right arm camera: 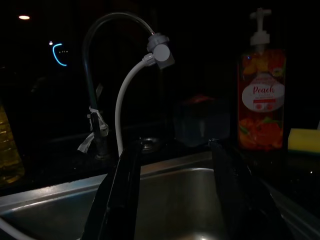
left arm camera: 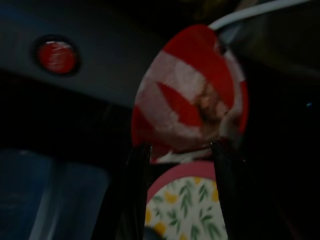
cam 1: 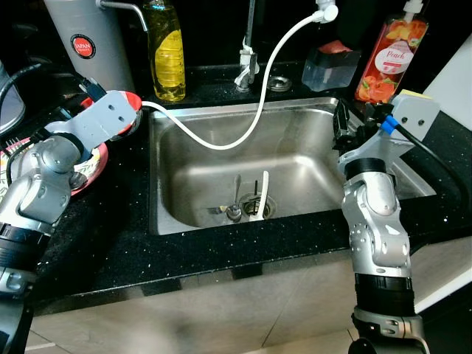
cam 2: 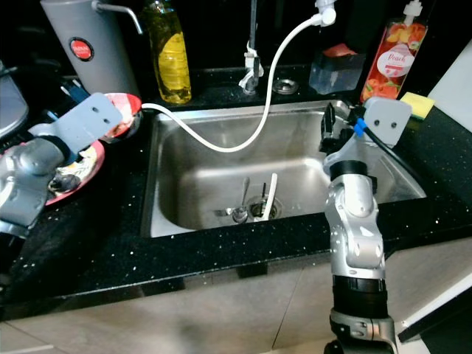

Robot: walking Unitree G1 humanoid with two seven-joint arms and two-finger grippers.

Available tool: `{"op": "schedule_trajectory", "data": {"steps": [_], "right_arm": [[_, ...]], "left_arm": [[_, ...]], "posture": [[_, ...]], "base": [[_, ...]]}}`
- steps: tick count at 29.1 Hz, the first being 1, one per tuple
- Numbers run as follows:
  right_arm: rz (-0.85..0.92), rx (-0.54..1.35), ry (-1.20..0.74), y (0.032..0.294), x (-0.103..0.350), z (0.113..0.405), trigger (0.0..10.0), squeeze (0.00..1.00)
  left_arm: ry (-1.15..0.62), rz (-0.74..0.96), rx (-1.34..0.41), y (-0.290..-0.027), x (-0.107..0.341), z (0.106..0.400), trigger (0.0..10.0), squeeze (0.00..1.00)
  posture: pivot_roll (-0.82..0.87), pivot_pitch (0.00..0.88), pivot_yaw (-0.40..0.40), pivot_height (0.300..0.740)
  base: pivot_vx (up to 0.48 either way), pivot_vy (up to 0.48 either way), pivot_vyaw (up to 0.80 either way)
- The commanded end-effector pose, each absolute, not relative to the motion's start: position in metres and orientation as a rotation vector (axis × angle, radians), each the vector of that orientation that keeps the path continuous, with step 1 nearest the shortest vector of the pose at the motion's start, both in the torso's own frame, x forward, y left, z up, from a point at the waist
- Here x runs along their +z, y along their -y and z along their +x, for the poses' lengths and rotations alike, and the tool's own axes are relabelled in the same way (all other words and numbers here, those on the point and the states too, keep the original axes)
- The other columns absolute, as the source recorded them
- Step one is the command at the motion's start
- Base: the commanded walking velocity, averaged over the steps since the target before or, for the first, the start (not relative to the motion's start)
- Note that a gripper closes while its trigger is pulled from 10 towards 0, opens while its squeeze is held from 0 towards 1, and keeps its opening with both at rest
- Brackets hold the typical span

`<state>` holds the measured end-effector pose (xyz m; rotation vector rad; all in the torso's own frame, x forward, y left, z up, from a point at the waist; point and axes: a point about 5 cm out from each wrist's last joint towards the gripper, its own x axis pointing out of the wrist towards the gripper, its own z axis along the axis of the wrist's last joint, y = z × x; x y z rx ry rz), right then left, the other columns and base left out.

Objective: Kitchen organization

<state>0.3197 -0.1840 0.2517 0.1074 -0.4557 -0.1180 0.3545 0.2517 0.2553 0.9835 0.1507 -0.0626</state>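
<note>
With my left hand holding its fingers spread around the red-and-white bowl over the floral plate left of the sink, I keep my right hand released above the sink's right edge, ready for the spoon at the drain.

You're looking at a home kitchen. Landmark: stainless sink set in a black speckled countertop. Behind the sink stands the faucet, w/ a white hose looping down into the basin. A spoon lies by the drain. Behind the sink to its right: peach soap pump bottle and a yellow sponge. Behind its left corner: yellow liquid bottle, grey thermos pot. Left of the sink: patterned plate, red-white bowl.
</note>
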Motion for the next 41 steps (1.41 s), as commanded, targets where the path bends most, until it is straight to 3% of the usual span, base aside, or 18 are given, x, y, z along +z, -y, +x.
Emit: {"op": "schedule_trajectory", "data": {"steps": [1,8,12,16,24,28,41], "right_arm": [[0.106,-0.119,0.453,0.186,0.254,0.323,10.0,0.0],[0.109,-0.097,0.449,0.18,0.252,0.323,10.0,0.0],[0.111,-0.097,0.456,0.18,0.254,0.323,10.0,0.0],[0.111,-0.121,0.452,0.185,0.252,0.32,10.0,0.0],[0.107,-0.106,0.443,0.182,0.249,0.319,10.0,0.0],[0.11,-0.113,0.449,0.183,0.251,0.32,10.0,0.0],[0.105,-0.113,0.447,0.183,0.251,0.319,10.0,0.0]], "left_arm": [[-0.129,0.998,-0.13,-0.245,0.255,0.362,10.0,0.0],[-0.162,1.112,-0.163,-0.244,0.246,0.374,10.0,0.0],[-0.151,1.086,-0.194,-0.24,0.25,0.38,10.0,0.0],[-0.032,0.909,-0.198,-0.23,0.271,0.386,10.0,0.0],[0.024,0.791,-0.252,-0.219,0.273,0.388,10.0,0.0],[-0.082,0.846,-0.246,-0.228,0.254,0.39,10.0,0.0],[-0.201,0.787,-0.193,-0.243,0.225,0.389,10.0,0.0]], "posture": [[0.1,0.0,-0.037,0.74],[0.1,0.0,-0.041,0.74],[0.09,0.0,-0.031,0.74],[0.09,0.0,-0.029,0.74],[0.09,0.0,-0.027,0.74],[0.09,0.0,-0.031,0.74],[0.08,0.0,-0.029,0.74]], "base": [[0.0,0.0,0.0],[0.0,0.0,0.0],[0.0,0.0,0.0],[0.0,0.0,0.0],[0.0,0.0,0.0],[0.0,0.0,0.0],[0.0,0.0,0.0]]}}
